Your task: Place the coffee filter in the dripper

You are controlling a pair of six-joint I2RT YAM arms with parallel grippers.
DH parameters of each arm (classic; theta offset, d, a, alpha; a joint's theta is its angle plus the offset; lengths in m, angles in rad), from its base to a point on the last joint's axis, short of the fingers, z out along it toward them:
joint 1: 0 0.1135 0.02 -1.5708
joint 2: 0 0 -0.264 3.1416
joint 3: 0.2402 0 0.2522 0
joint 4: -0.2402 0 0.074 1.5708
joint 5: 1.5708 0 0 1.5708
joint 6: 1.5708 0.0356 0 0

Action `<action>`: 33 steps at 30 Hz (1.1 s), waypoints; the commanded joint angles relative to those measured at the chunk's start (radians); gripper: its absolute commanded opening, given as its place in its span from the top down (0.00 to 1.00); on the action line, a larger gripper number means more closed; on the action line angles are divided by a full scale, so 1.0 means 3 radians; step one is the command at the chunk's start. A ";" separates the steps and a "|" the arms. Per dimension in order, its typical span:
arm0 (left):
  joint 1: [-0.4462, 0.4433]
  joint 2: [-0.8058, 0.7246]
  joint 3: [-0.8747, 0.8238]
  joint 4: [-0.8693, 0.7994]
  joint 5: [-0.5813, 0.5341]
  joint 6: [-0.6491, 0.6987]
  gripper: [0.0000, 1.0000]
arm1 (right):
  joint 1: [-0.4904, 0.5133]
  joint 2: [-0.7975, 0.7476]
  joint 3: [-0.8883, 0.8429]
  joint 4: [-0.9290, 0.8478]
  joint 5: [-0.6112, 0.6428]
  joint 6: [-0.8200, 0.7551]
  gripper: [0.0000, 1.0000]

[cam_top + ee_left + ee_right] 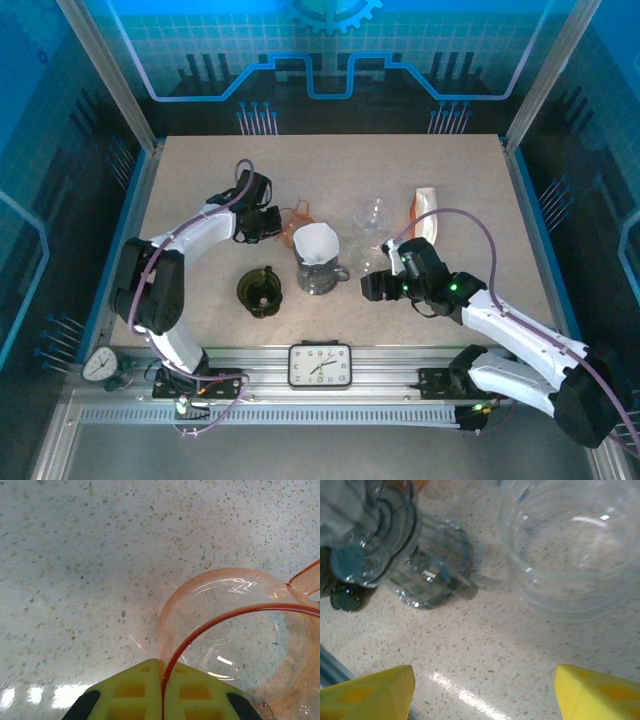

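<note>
**Orange rim pinched, filter just to its right**

Yellow pads of the left gripper are pressed together on the thin rim of the orange cup. In the left wrist view its clear plastic ring opens to the right of the pads. The right gripper hangs low over the table with its jaws wide and nothing between them.

In the top view the filter lies right of and slightly below the left gripper. The orange cup sits between the two, just beside the filter. The filter is a white cone standing mouth up and point down, seated in a glass vessel at mid-frame. Its long axis is upright, so I judge a lift would go straight up before any move sideways. The right gripper sits near the filter, to its lower right. The left gripper is a little nearer but occupied, so the free right arm looks the likelier one to take the paper.

Counts: one filter, one orange cup, one glass vessel, two clear glass bowls, one dark green piece, one packet, one clock and one gauge.
</note>
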 commanded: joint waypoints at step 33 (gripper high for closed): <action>0.0214 -0.1688 -0.0450 -0.0820 0.0192 0.0078 1.00 | 0.1038 0.1885 -0.0537 0.3265 0.0733 0.0730 0.42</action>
